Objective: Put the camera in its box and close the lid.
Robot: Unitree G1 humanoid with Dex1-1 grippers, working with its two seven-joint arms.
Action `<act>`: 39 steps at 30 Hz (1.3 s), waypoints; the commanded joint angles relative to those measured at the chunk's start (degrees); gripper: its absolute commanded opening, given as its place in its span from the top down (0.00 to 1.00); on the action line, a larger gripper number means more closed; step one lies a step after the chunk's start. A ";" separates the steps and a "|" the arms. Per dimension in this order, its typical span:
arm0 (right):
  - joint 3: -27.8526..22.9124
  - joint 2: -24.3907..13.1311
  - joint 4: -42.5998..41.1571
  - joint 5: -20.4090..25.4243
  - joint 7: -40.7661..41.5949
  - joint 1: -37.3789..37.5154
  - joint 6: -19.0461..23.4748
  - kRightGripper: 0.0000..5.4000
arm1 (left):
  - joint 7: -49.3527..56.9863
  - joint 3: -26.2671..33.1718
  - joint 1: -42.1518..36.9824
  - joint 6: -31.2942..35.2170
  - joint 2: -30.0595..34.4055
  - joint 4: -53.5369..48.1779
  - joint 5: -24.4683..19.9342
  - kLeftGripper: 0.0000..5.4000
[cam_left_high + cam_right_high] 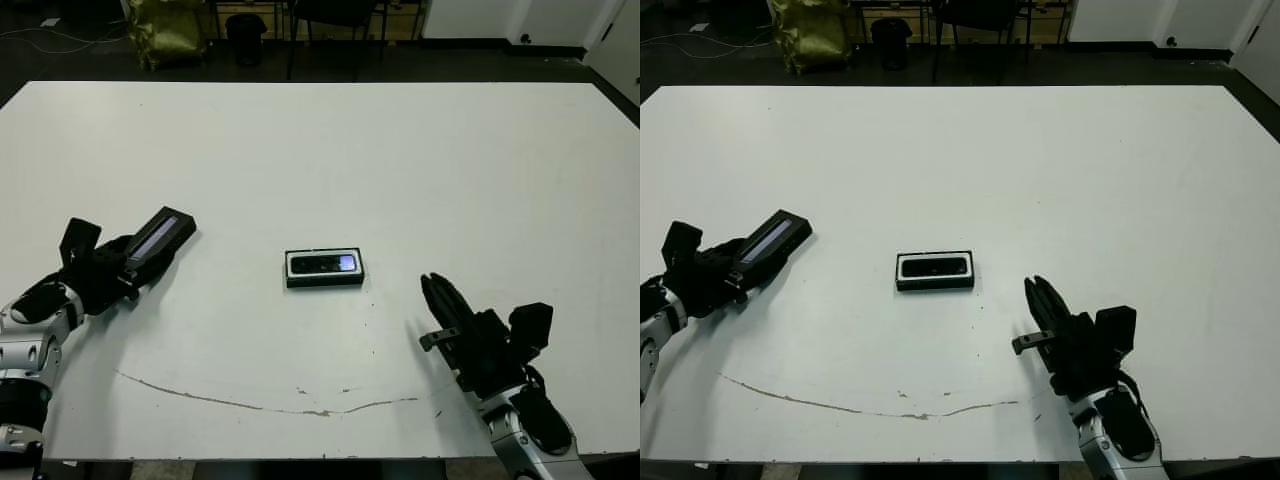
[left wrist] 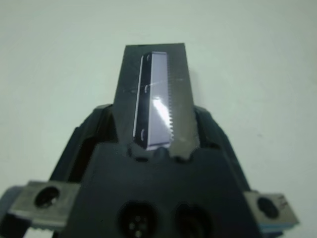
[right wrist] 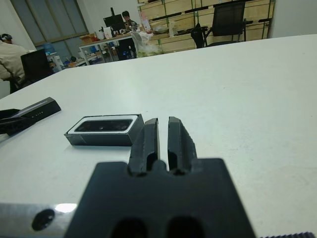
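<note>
Camera in its box, lid held off to the left.

The camera [image 1: 324, 264] lies inside the box [image 1: 324, 281] mid-bench [image 1: 400, 160]. The left hand [image 1: 128, 268] is clamped on the lid [image 1: 160, 239], well apart from the box. The right hand [image 1: 441, 299] rests near the box, fingers nearly together, holding nothing.

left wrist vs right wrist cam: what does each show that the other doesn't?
Only the left wrist view shows the left claw shut on the lid close up, with the glossy strip on its top face filling the gap between the fingers.

Only the right wrist view shows the box with the camera lying inside it, the right claw with its fingers nearly together holding nothing, and people beyond the table.

Both show the lid and the white table.
</note>
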 commanded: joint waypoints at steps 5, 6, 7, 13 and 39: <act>-0.12 -0.31 0.20 -0.14 -0.25 0.72 0.98 1.00 | -4.29 -1.30 2.92 5.24 0.31 -1.51 0.16 0.51; -0.06 -0.17 0.27 -0.10 -0.25 0.74 0.82 1.00 | -5.21 -0.88 2.44 5.25 0.59 -2.23 -0.38 0.51; -0.11 0.01 0.77 0.39 0.25 0.66 0.31 1.00 | -6.32 -0.49 1.85 5.22 0.99 -3.01 -0.95 0.51; -0.18 0.00 0.33 1.06 -0.02 0.54 1.76 1.00 | -7.09 -1.44 -0.26 10.64 5.79 -19.51 0.43 0.51; -1.27 0.09 2.38 2.89 1.54 -0.35 1.53 1.00 | -20.45 -21.28 -23.07 20.90 3.61 -25.17 5.46 0.51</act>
